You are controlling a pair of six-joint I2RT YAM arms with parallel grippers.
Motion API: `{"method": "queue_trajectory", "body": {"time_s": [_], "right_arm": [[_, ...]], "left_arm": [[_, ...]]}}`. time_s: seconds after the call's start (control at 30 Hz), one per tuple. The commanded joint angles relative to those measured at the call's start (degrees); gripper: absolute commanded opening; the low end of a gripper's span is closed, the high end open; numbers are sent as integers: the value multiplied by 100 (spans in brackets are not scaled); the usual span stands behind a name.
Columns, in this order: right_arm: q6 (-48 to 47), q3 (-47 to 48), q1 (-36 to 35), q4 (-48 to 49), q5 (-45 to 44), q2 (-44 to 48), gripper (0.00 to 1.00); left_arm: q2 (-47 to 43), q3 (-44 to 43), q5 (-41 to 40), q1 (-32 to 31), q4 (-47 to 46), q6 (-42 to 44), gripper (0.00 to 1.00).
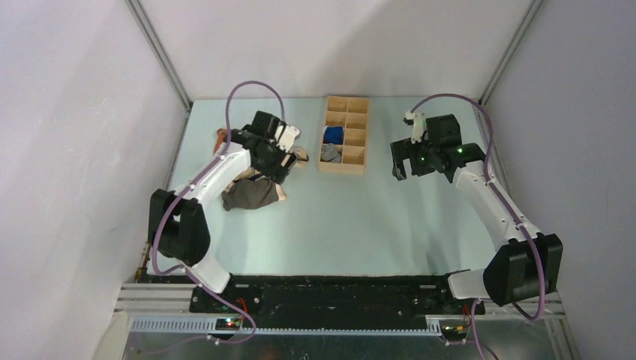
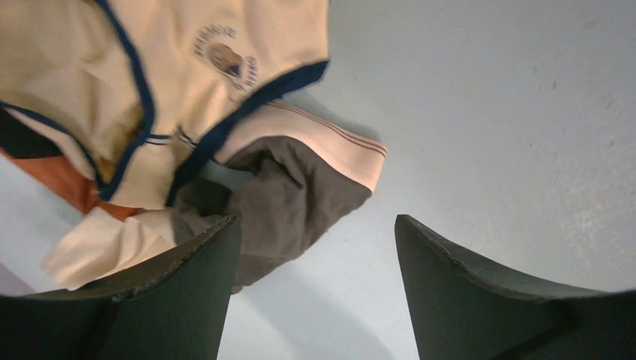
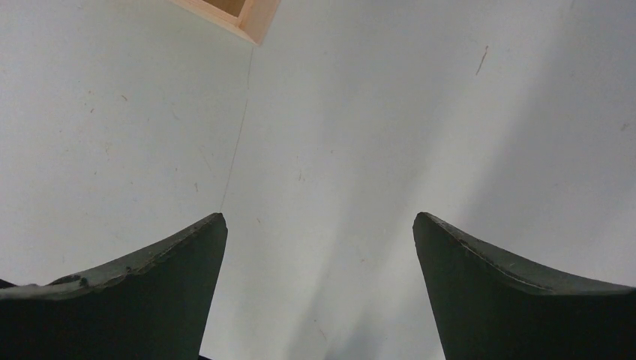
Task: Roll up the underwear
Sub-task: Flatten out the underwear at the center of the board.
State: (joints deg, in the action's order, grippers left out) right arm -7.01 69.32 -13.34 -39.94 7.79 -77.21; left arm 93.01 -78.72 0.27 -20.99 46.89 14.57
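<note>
The underwear (image 1: 251,193) lies crumpled at the table's left, dark olive-brown with a pale waistband. In the left wrist view the underwear (image 2: 292,199) lies partly under a cream-and-orange garment (image 2: 112,75), with its waistband (image 2: 319,144) along the far edge. My left gripper (image 1: 283,166) hovers over the pile, open and empty; in its own view the left gripper (image 2: 315,219) has its left finger over the fabric's edge. My right gripper (image 1: 399,163) is open and empty, right of the box; in its own view the right gripper (image 3: 319,216) is over bare table.
A wooden compartment box (image 1: 346,112) stands at the back centre, holding a blue cloth roll (image 1: 333,135) and a grey one (image 1: 330,153). Its corner shows in the right wrist view (image 3: 244,16). The cream-and-orange garment (image 1: 222,139) lies by the left wall.
</note>
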Motion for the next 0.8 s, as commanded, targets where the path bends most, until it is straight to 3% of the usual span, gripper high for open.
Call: {"method": "queue_trajectory", "body": {"time_s": [0.0, 0.17, 0.3, 0.77], "right_arm": [[-216, 91, 52, 108, 248, -30, 100], [-536, 91, 69, -124, 1056, -69, 96], [-514, 91, 5, -171, 1155, -115, 93], [-378, 73, 2, -70, 1095, -117, 91]], "left_arm": [[132, 405, 76, -138, -229, 523, 80], [125, 1063, 32, -434, -985, 1562, 76], [90, 1532, -92, -688, -1570, 2389, 75], [823, 1611, -1097, -1068, -2240, 2908, 60]]}}
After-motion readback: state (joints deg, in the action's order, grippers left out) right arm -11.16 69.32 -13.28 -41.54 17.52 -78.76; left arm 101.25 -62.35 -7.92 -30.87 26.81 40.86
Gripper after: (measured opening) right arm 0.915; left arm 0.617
